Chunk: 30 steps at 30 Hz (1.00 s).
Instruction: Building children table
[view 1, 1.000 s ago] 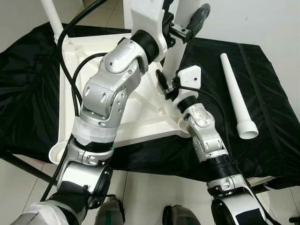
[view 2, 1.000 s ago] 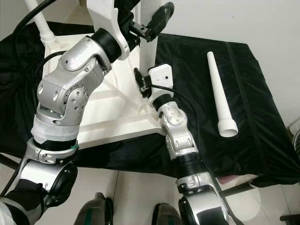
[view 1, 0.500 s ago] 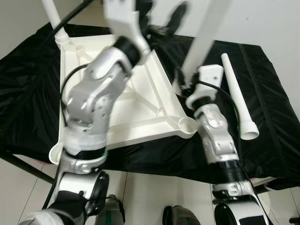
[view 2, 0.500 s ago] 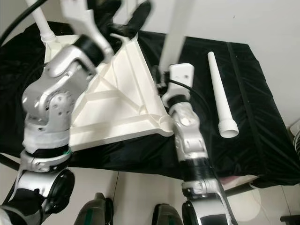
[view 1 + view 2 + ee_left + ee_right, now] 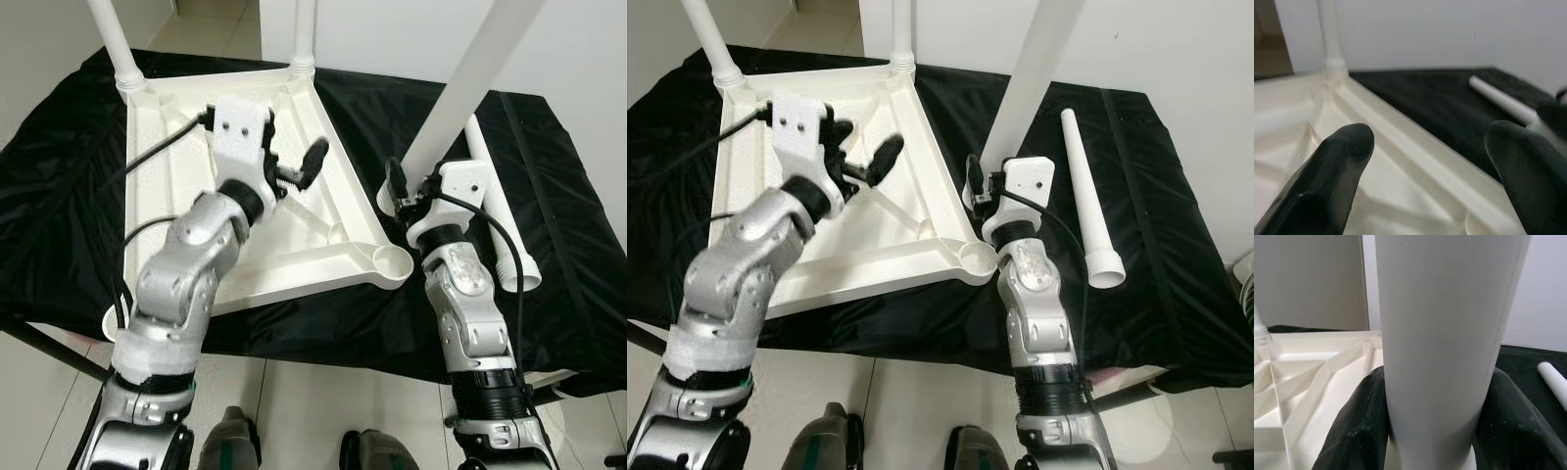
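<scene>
White plastic table top (image 5: 294, 225) is laid upside down on a black cloth (image 5: 549, 196), with its ribbed underside facing up. Two white legs are already stood up in its far corners, one far leg (image 5: 116, 44) and another far leg (image 5: 304, 34). A third white table leg (image 5: 470, 78) is held tight between the black fingers (image 5: 1359, 431) of the right gripper (image 5: 411, 192). It is held tilted, just above and beside the empty round corner socket (image 5: 392, 262) near that gripper. A loose table leg (image 5: 495, 211) is laid flat on the cloth, just past the right gripper on its outer side.

The left gripper (image 5: 294, 174) is held over the middle of the table top, with its fingers (image 5: 1337, 181) spread wide and nothing between them.

The cloth is spread over a low stand. A pale wall (image 5: 578, 49) is seen behind it, and light floor tiles (image 5: 313, 401) are seen below.
</scene>
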{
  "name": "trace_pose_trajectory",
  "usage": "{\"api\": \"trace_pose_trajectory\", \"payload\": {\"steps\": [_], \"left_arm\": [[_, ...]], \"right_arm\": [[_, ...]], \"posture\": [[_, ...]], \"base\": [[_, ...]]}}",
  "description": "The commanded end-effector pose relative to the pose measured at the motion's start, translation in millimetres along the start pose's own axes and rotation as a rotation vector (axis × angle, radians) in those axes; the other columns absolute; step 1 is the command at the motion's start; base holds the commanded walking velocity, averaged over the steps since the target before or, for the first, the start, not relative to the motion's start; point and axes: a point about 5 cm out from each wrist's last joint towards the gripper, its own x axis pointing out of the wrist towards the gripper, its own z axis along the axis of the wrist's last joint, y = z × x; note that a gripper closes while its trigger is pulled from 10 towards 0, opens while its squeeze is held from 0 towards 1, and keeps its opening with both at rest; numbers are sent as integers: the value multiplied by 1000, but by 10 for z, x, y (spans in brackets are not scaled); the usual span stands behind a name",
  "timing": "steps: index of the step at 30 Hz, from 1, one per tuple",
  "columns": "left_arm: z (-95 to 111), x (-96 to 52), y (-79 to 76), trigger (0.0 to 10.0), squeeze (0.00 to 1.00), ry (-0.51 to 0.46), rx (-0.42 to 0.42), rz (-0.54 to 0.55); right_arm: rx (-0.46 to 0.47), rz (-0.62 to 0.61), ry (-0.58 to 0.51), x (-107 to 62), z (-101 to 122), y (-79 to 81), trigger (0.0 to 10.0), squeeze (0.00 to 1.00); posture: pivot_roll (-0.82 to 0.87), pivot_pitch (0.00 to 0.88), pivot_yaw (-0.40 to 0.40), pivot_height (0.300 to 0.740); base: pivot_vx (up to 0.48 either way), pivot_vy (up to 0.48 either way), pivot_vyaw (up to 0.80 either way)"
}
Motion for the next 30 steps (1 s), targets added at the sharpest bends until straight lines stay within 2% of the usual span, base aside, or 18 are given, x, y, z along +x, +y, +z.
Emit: {"api": "trace_pose_trajectory", "payload": {"steps": [1,7,9,11,12,14,17,19,30], "left_arm": [[8,-7,-28,10000,0,-10,38,-24],[-101,-63,-46,10000,0,17,70,-58],[-163,-79,-56,10000,0,36,113,-78],[-291,-145,-93,10000,0,79,154,-162],[-291,-145,-93,10000,0,79,154,-162],[-365,-203,-129,10000,0,103,190,-237],[-393,-224,-143,10000,0,111,209,-262],[-477,-255,-196,10000,0,142,237,-327],[-658,-338,-377,10000,0,167,288,-489]], "right_arm": [[8,-5,-4,-14,26,-15,10000,0],[-4,-11,2,-14,33,-37,10000,0],[-6,-17,9,-9,22,-49,10000,0],[-6,-26,12,0,17,-57,10000,0],[-6,-26,12,0,17,-57,10000,0],[-5,-30,17,2,16,-55,10000,0],[-7,-32,21,3,14,-53,10000,0],[-8,-34,25,9,12,-42,10000,0],[-25,-57,44,-1,-1,-67,10000,0]], "posture": [[41,34,-11,740],[45,46,-11,740],[47,49,-12,740],[48,56,-11,740],[48,56,-11,740],[49,59,-11,740],[52,67,-12,740],[49,73,-6,740],[21,93,-4,740]], "base": [[0,0,0],[0,0,0],[0,0,0],[0,0,0],[0,0,0],[0,0,0],[0,0,0],[0,0,0],[0,0,0]]}}
